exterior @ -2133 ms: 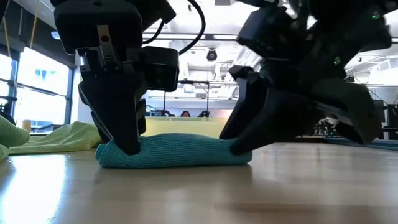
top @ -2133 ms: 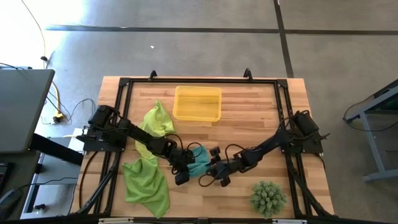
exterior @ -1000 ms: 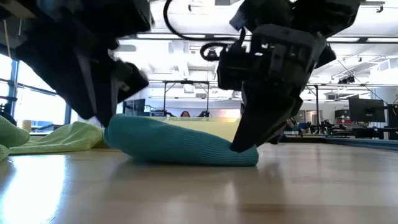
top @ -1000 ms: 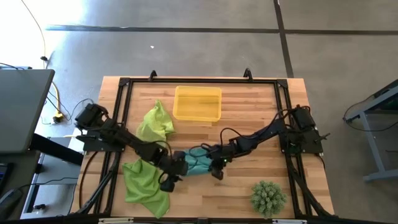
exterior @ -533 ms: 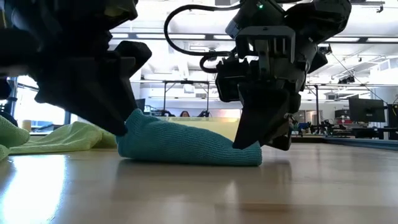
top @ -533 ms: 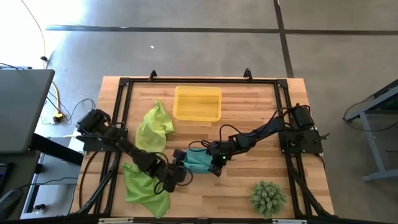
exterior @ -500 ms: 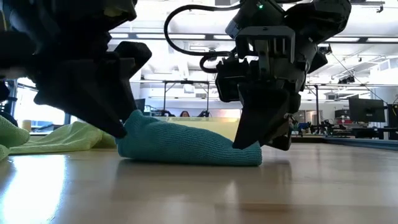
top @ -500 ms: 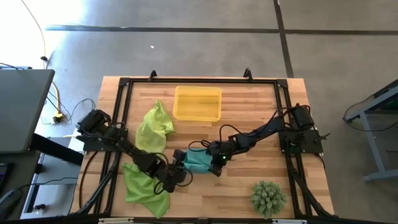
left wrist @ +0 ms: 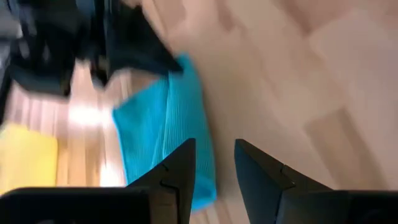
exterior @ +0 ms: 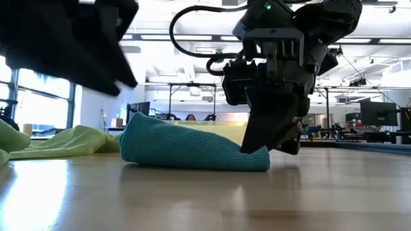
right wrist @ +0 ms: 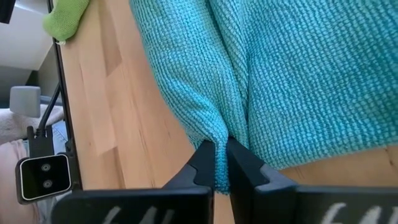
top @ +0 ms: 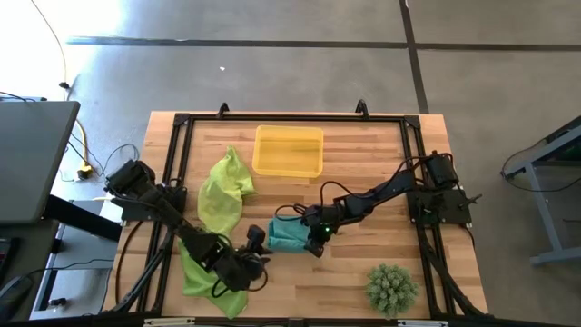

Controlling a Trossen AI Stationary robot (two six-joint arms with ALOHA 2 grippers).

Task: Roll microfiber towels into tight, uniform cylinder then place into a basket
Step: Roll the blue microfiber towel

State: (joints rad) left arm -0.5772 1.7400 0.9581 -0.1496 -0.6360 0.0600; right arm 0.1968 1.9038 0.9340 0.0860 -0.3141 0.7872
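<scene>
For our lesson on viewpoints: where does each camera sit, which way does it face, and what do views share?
High: overhead, straight down; both arms, yellow basket.
Low: table height, level; right gripper shut on teal towel.
Left wrist: past open left gripper, apart from the towel.
Right wrist: past its fingers pinching the towel.
All four share the towel.

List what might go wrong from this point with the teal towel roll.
1. The right gripper pinches only a thin edge fold of the teal towel; if lifted, the loose roll may unfurl or slip free.
2. The left gripper, open, is off the towel, so its other end is unsupported and could sag.
3. The yellow basket sits apart across the table; a long carry by one corner risks dragging the towel.
</scene>
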